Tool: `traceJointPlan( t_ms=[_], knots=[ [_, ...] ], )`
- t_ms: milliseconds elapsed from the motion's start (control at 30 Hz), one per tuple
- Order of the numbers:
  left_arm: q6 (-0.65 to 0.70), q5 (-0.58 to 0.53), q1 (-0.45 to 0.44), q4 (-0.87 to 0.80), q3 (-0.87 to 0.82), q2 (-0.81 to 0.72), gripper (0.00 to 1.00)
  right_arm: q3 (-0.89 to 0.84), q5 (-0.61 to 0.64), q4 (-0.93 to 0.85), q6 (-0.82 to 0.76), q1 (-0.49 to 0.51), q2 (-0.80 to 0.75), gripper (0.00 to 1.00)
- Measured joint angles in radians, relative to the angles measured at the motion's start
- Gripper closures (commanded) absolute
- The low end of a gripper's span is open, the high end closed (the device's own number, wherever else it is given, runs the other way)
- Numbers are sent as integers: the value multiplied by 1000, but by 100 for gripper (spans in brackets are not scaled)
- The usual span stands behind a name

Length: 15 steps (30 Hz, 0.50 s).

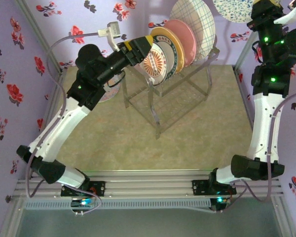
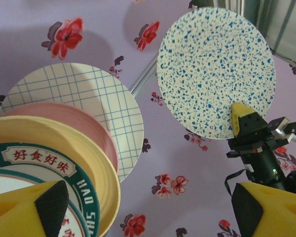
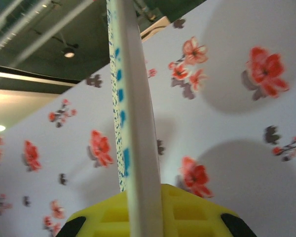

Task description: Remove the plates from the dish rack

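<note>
Speckled blue on cream, one plate (image 2: 214, 69) is already clear of the dish rack (image 1: 160, 106). It hangs high toward the far right corner, above the tabletop (image 1: 113, 143). The right end effector (image 3: 143, 210) is clamped shut on its lower rim, and the plate stands on edge between the yellow pads. That rim grip suits a slotted rack, since a plate kept on edge can pass its neighbours without knocking them.

Five more plates stand on edge in the rack's upper slots, packed face to face and leaning back. The grid plate (image 2: 89, 94) is farthest, then the pink plate (image 2: 64, 118), then the yellow plate (image 2: 54, 136). The sunburst plate (image 1: 155, 61), in front of one with a green lettered band, is nearest the arms.

The left end effector (image 1: 147, 44) sits just in front of that nearest plate with its jaws spread wide and nothing between them. One yellow finger (image 2: 19, 212) is low at each side of its wrist view. I judge it is lining up to take the speckled plate from the right end effector.

The rack itself stands toward the far middle of the tabletop.
</note>
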Motion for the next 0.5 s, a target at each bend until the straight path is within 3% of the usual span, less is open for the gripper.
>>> traceJointPlan(
  t_ms=[300, 500],
  knots=[
    [-58, 29, 0, 26, 109, 112, 15, 40, -110, -59, 121, 286, 40, 100],
    [-66, 19, 0, 34, 125, 114, 21, 47, -138, -100, 161, 417, 82, 100]
  ],
)
